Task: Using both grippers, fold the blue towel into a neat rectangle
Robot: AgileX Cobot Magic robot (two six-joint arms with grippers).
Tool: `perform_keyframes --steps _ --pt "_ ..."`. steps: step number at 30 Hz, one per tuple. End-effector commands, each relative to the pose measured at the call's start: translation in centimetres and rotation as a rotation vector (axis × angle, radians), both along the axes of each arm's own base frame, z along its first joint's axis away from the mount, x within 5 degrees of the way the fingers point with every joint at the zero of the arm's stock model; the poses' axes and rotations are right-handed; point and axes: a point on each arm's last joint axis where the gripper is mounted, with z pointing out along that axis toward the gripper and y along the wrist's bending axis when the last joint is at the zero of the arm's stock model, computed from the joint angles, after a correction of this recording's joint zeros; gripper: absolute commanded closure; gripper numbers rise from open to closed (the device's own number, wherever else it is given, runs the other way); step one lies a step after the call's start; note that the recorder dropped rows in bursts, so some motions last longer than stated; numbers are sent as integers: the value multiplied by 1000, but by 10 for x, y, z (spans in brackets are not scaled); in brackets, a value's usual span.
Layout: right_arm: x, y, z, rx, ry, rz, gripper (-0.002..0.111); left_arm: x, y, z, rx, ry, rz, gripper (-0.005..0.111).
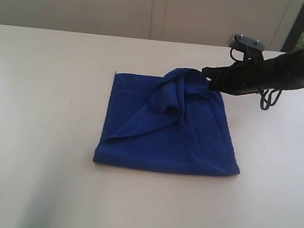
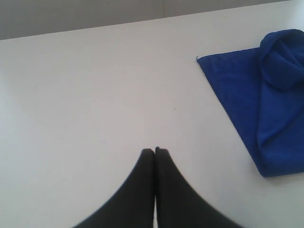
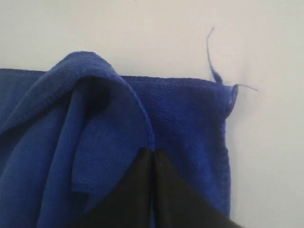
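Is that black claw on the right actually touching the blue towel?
Touching. The right wrist view shows the right gripper, jaws shut, pinching a raised fold of the blue towel right at its tips.

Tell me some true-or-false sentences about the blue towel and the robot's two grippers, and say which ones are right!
1. The right gripper pinches a raised fold of the blue towel. True.
2. The left gripper holds the towel too. False: it is shut on nothing, over the bare table, apart from the towel.
3. The towel lies completely flat. False: part of it is bunched up at the right gripper.
4. A loose thread sticks out at one corner of the towel. True.
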Motion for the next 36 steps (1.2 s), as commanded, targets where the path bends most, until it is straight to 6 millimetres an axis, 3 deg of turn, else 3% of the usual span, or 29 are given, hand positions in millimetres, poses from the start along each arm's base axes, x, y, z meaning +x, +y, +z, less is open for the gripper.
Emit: perform_keyframes --steps 1,11,16,22,26,29,32,36 --pt "-4 1 19 19 -31 67 108 -1 0 -2 -9 4 -1 107" --pt "-4 2 19 19 -33 75 108 0 1 0 43 -24 -11 107" --pt "-4 2 19 19 -33 75 108 1 -1 4 -119 -41 38 107" --pt "-4 2 19 19 -33 75 108 10 -2 10 -151 -67 50 107" --pt "-4 2 19 19 -33 75 108 38 -7 5 -125 49 56 107" --pt "-4 2 19 19 -33 75 108 71 -15 -11 -117 184 58 107" --pt "-4 2 19 19 -33 75 108 104 -35 -25 -91 278 8 107" --pt "-4 2 19 19 -33 75 108 145 -79 -44 -50 340 -99 107"
